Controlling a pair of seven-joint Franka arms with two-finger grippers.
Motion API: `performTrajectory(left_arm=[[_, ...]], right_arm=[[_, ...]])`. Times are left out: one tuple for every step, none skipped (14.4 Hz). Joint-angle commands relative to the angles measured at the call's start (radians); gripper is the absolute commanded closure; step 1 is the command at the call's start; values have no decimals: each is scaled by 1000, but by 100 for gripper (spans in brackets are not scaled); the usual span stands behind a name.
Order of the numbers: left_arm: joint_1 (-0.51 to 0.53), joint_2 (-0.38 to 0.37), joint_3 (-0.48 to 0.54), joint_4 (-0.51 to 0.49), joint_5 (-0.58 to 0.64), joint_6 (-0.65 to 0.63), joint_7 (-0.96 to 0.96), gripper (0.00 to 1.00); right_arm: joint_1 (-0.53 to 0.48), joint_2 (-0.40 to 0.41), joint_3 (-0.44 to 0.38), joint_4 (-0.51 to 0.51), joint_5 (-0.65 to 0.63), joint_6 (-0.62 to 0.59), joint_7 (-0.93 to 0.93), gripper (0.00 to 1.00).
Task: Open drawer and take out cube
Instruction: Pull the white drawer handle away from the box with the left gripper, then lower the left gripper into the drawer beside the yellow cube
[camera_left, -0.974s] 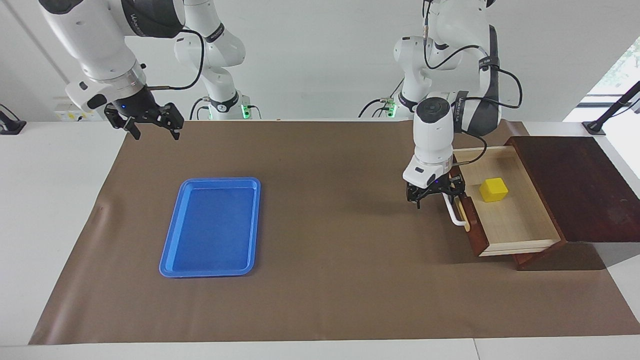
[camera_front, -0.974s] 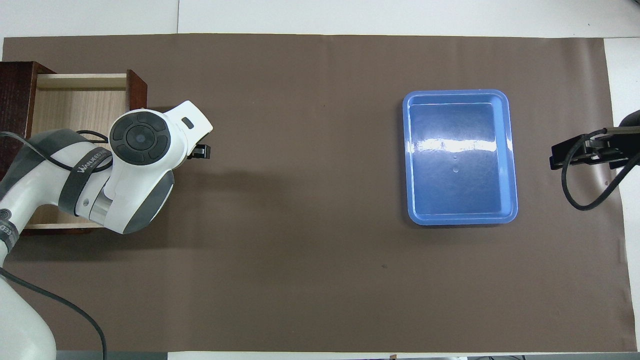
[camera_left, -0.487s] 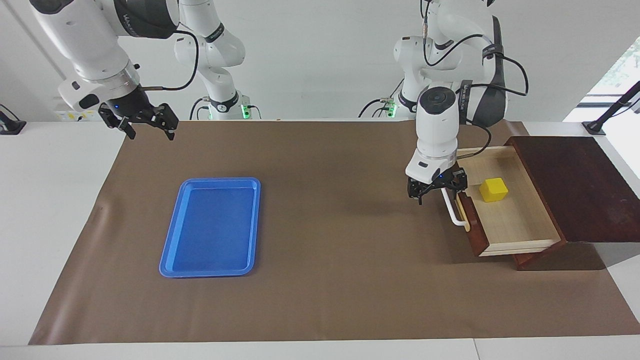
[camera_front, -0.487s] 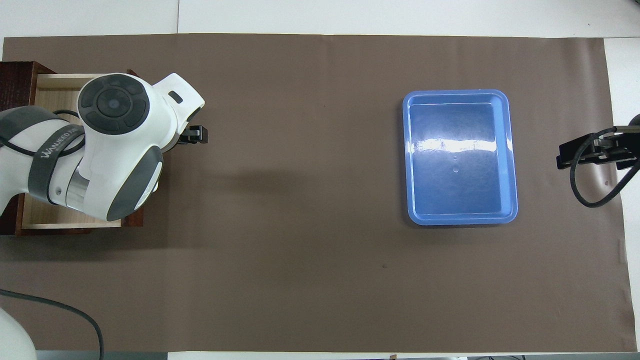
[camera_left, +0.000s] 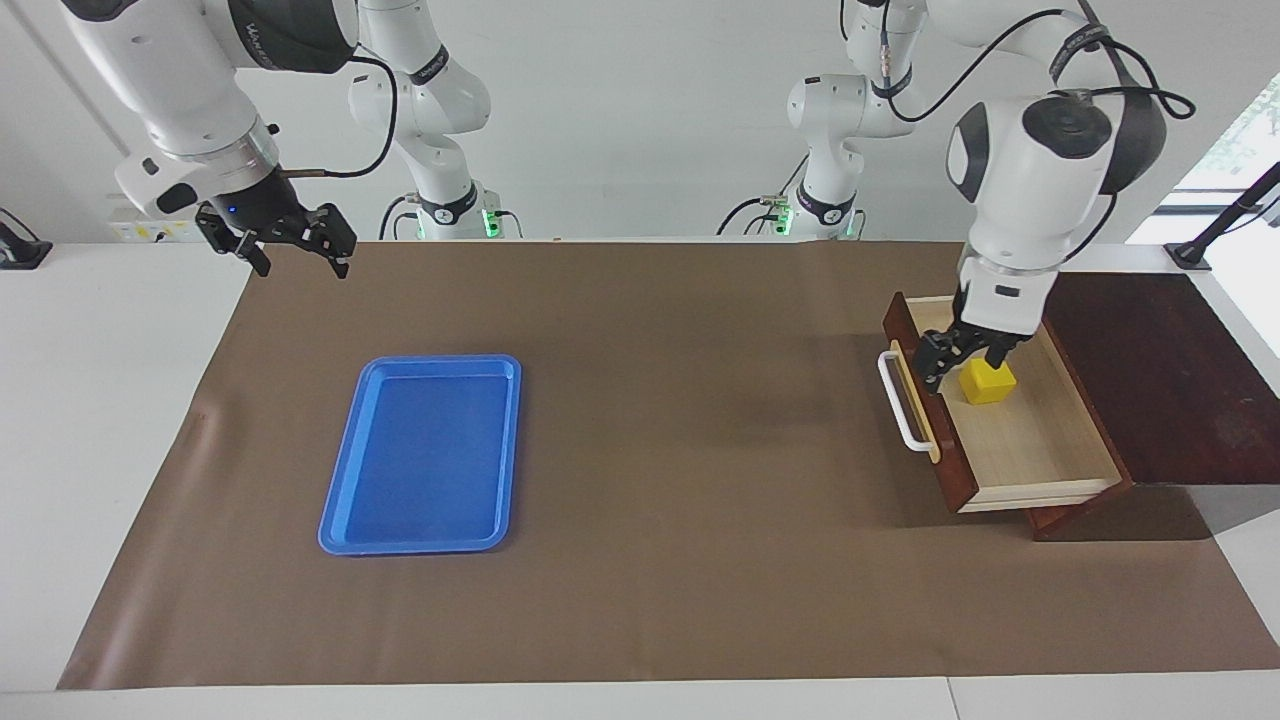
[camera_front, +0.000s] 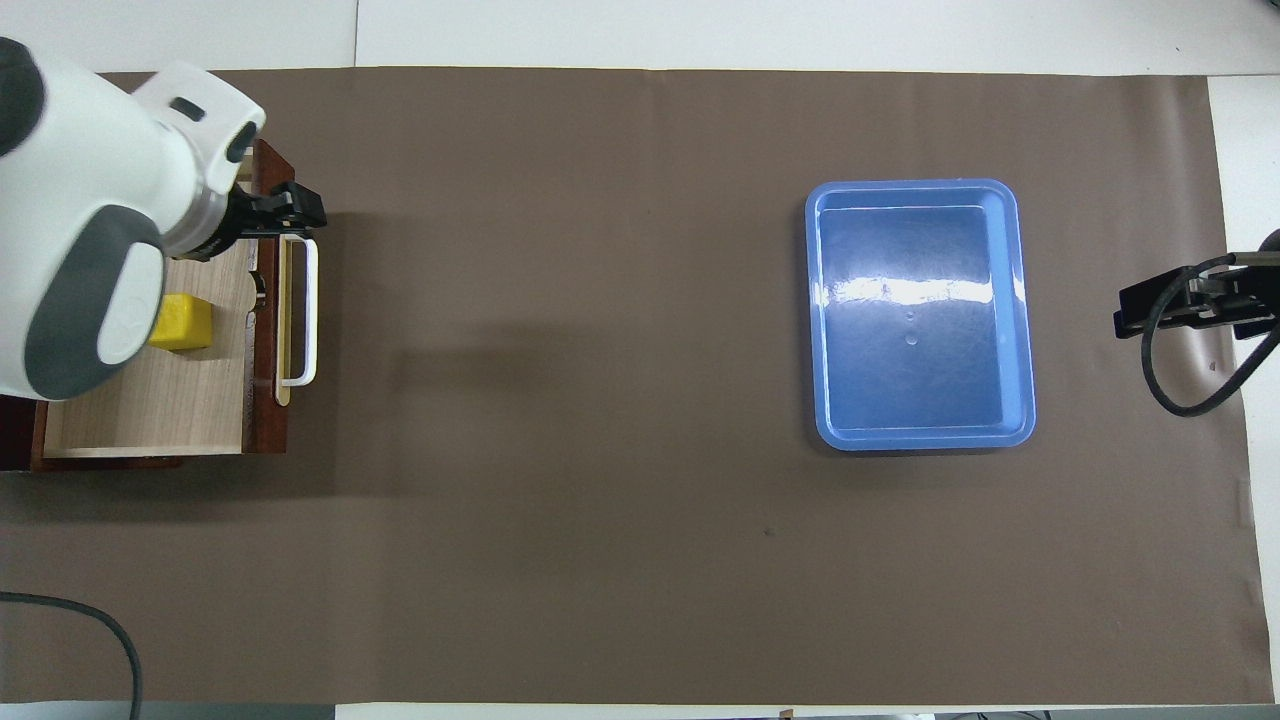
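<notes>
Underneath, brown mat (camera_left: 660, 430) on white table (camera_left: 90, 400).

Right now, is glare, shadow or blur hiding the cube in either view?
Facing view: the cube is sharp and evenly lit, its top edge covered only by the left tool. Overhead view: the cube is partly hidden under the left arm's slightly blurred wrist; the one strong glare streak lies on the tray, well away; soft shadows fall on the mat beside the drawer.

A robot lab

Two white robot arms (camera_left: 1030, 170) stand at a white table (camera_left: 100, 400) with a brown mat (camera_left: 650, 450), by a plain white wall (camera_left: 640, 120).
</notes>
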Motion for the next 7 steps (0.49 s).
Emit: performTrajectory(left_arm=[[51,-8,-10,-4,-17,-15,-137,0],[71,-8,-10,-6,-17,-13,-227,0],[100,-14,-10,-17,-17,-13,-322,0],[121,-28,-10,-47,-17,-2,-430,0],[125,-37,-10,-67,-18,11,-522,0],[125,-40,-9,-86,-17,5,-600,0],[120,-43,-9,-101,-17,-5,-666,0]], right_arm=[[-12,-15,10,-9,4,-19,-26,0],[-12,-17,11,-11,2,-16,-38,0],[-14,-17,11,-8,2,-11,-61,0],[-12,-17,11,-8,2,-12,-92,0],[-14,-17,11,-9,4,-16,-127,0],[-14,-17,11,-9,7,-12,-144,0],[-14,-15,11,-9,16,-2,-125,0]])
